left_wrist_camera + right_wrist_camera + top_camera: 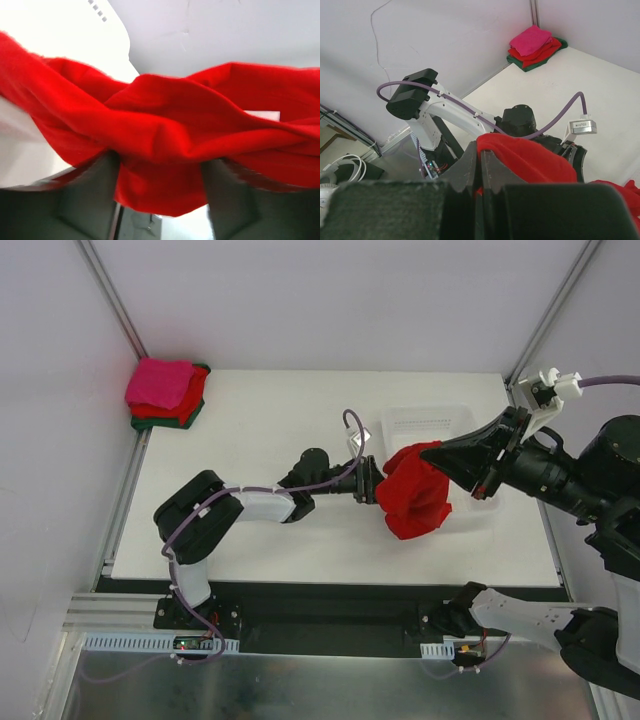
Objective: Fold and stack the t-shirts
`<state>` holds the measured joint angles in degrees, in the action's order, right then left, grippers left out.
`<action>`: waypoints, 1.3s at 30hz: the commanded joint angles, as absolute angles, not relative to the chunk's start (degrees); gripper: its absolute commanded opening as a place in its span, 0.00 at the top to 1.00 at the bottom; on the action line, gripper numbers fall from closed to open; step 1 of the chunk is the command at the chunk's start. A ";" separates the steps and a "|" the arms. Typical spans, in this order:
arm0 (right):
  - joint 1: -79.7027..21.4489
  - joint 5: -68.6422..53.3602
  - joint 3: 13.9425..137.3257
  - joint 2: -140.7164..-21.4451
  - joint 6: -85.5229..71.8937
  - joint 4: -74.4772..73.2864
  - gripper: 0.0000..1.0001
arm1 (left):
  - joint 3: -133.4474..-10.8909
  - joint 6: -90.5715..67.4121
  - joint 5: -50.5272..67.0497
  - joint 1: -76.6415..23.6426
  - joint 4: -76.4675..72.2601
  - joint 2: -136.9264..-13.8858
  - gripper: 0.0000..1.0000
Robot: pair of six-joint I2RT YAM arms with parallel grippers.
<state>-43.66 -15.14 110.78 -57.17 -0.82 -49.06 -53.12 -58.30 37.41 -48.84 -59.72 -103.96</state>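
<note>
- Hoisting the bright red t-shirt (415,495) out to spread it, I'd say. It hangs in a crumpled bunch between the two arms, at the near edge of the white lattice basket (432,420) and off the desk (250,420).
- Who has it?
- The right hand (480,150) is pinched together on a ridge of the cloth, and red fabric spills out past its dark fingers. The left hand (378,485) has its jaws apart with a thick twist of shirt lying across the gap. Its fingers (85,200) touch the cloth, but I see no squeeze.
- So no folding yet?
- None that I can see. The shirt is a soft, matte knot, all rolls and drooping folds, with no sleeve or hem I could pick out.
- What does the next move call for?
- Probably the left hand closing on that twist, then the two hands drawing apart so the cloth opens and can be laid flat on bare desk. Limp fabric like this will sag and cling to itself, so a firm bite matters.
- And the finished ones?
- A stack of folded t-shirts (166,392) sits at the far left corner, hot pink on top, red beneath, dark green at the bottom.
</note>
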 commanded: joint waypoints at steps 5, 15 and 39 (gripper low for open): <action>-43.86 -12.31 109.34 -55.11 1.14 -48.16 0.99 | -59.94 -62.93 41.66 -49.48 -68.38 -107.84 0.88; -43.86 -5.55 98.62 -49.14 1.76 -47.20 0.99 | -64.76 -49.15 42.19 -49.48 -46.17 -95.29 1.00; -43.86 3.25 80.16 -42.36 3.43 -46.41 0.99 | -83.68 -21.37 28.16 -49.48 -0.45 -69.27 1.00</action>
<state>-43.70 2.35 82.19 -42.68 3.01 -48.97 -83.68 -28.05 35.94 -48.84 -5.39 -78.76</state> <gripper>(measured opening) 0.031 0.030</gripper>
